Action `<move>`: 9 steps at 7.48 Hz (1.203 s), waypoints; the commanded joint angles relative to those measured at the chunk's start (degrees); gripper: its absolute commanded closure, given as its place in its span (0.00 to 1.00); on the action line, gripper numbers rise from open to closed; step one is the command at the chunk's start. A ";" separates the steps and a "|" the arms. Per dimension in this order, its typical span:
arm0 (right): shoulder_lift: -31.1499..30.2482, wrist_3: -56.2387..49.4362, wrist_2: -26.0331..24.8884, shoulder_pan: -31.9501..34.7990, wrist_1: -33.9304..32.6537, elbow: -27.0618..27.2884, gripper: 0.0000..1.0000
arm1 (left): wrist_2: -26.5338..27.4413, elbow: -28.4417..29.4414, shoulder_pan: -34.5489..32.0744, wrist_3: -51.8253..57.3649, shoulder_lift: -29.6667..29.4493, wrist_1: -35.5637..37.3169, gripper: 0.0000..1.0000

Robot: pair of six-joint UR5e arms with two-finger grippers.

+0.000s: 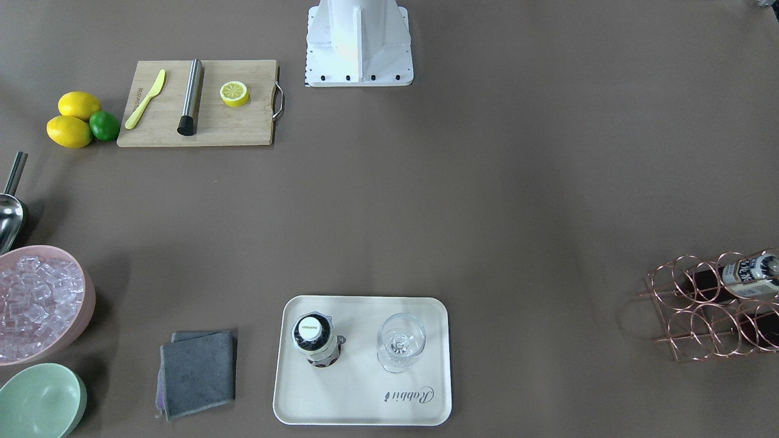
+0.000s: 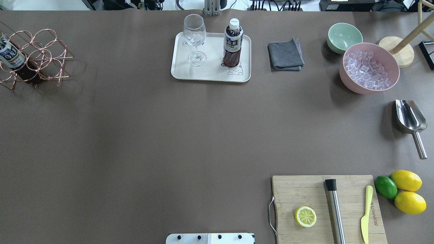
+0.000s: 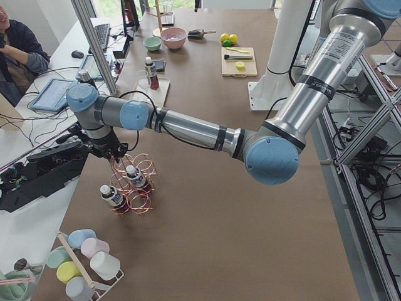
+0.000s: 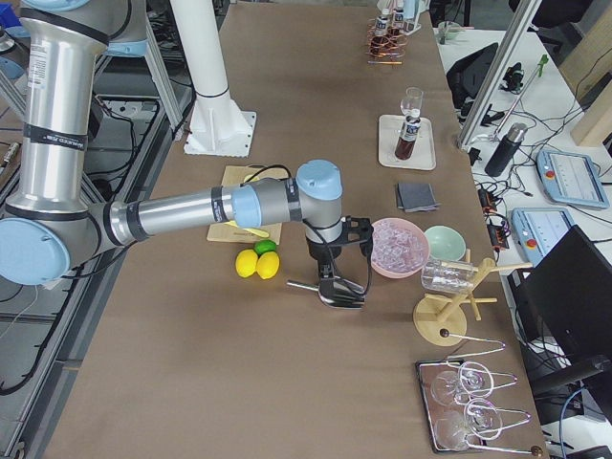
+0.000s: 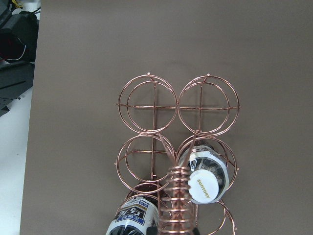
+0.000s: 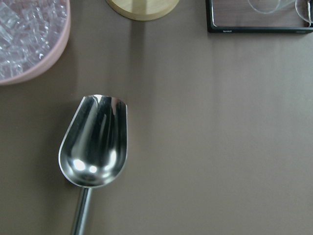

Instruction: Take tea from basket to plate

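One tea bottle (image 2: 232, 45) stands upright on the cream plate (image 2: 210, 76), beside a wine glass (image 2: 195, 37); it also shows from above in the front view (image 1: 313, 337). The copper wire basket (image 2: 40, 57) stands at the table's left end and holds two more tea bottles (image 5: 203, 178) (image 5: 134, 218). My left gripper (image 3: 113, 153) is at the basket's handle; I cannot tell whether it is open or shut. My right gripper (image 4: 346, 253) hovers over the steel scoop (image 4: 330, 290); I cannot tell its state either. Only the left wrist view shows fingers.
A grey cloth (image 2: 285, 55), green bowl (image 2: 344, 36) and pink ice bowl (image 2: 369, 69) lie right of the plate. The scoop (image 2: 410, 118) is at the right edge. A cutting board (image 2: 327, 206) with lemon half, muddler and knife sits near the base, lemons and a lime (image 2: 401, 189) beside it.
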 commanded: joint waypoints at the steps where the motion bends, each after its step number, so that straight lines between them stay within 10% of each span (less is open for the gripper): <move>1: -1.14 -16.74 7.17 10.04 -1.04 -10.15 0.00 | 0.00 -1.59 -0.08 -0.13 0.90 0.07 1.00; 5: 0.96 -16.05 9.21 7.43 -0.86 -14.75 0.00 | 0.00 -2.47 -0.08 -0.13 1.34 0.07 1.00; 6: 0.88 -16.14 9.47 7.41 -0.86 -14.84 0.00 | 0.00 -2.47 -0.17 -0.30 1.34 0.16 0.69; 7: 0.88 -16.14 9.47 7.41 -0.86 -15.28 0.00 | 0.00 -2.55 -0.26 -0.39 1.34 0.42 0.03; 9: 0.97 -16.14 9.64 7.49 -0.77 -15.90 0.00 | -0.08 -3.08 -0.35 -0.57 1.25 0.77 0.02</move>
